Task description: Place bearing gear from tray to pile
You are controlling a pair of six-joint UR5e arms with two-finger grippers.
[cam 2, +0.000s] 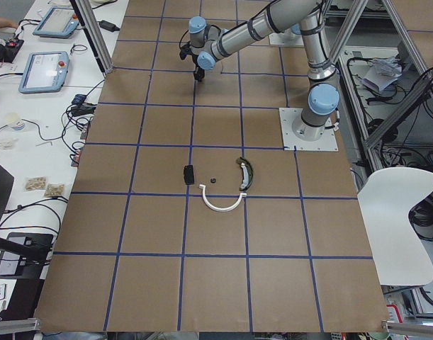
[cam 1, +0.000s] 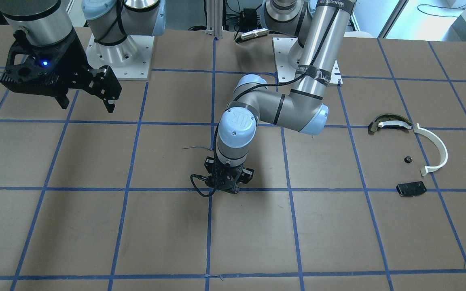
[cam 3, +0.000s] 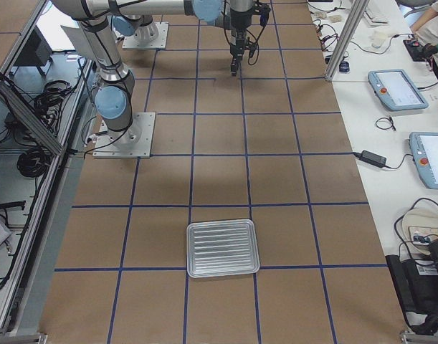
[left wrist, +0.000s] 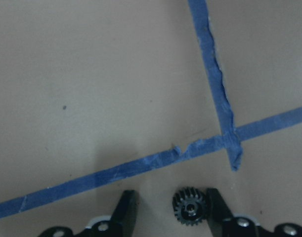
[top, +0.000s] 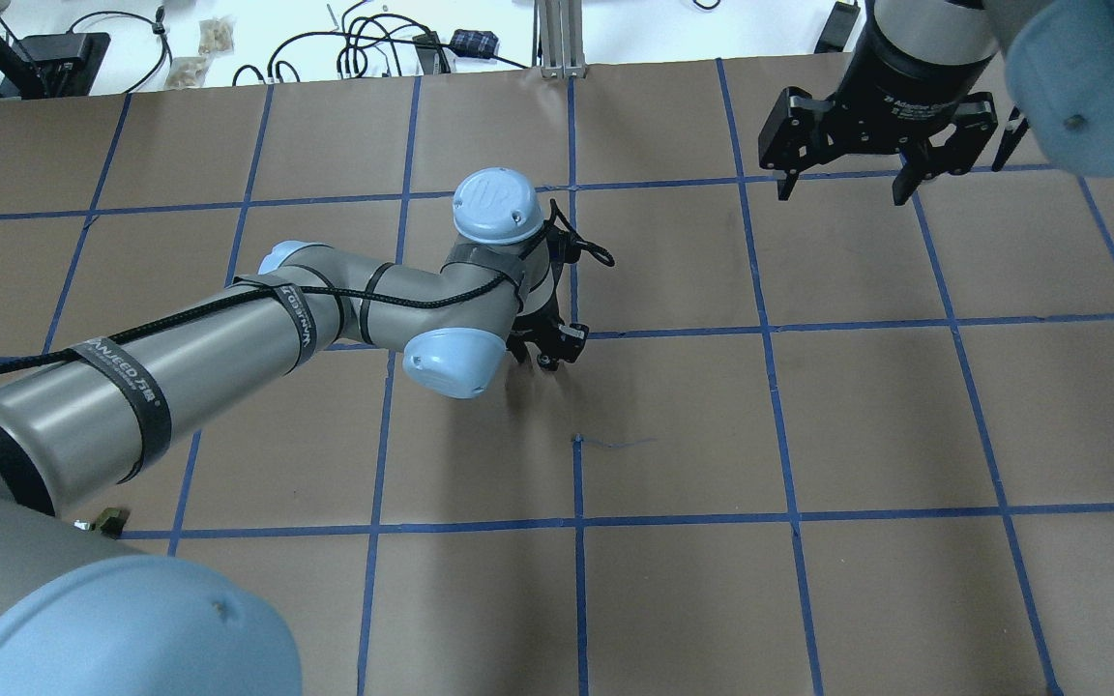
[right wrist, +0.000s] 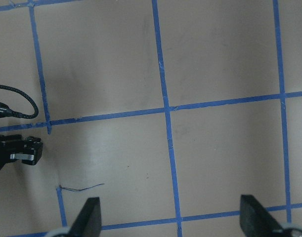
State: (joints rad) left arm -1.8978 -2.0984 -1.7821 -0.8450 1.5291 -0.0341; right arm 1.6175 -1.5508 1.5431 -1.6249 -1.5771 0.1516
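Left gripper point(left wrist: 170, 207) points down at the tabletop point(cam 1: 95, 234) centre, jaws apart. The gear point(left wrist: 190, 212) sits between its fingers, against one and clear of the other. Right gripper point(top: 842, 184) hangs above the tabletop, jaws wide apart and holding nothing. The pile point(cam 1: 409, 157), well apart from the gear, comprises a white half-ring point(cam 1: 435, 147), dark curved piece point(cam 1: 390, 123) and black plate point(cam 1: 411, 188). The tray point(cam 3: 222, 248) lies at the right end.

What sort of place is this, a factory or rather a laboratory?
Probably a robotics laboratory. The left arm and right arm are bolted to a table marked with a blue tape grid, and teach pendants and loose cables lie on the bench beside it.
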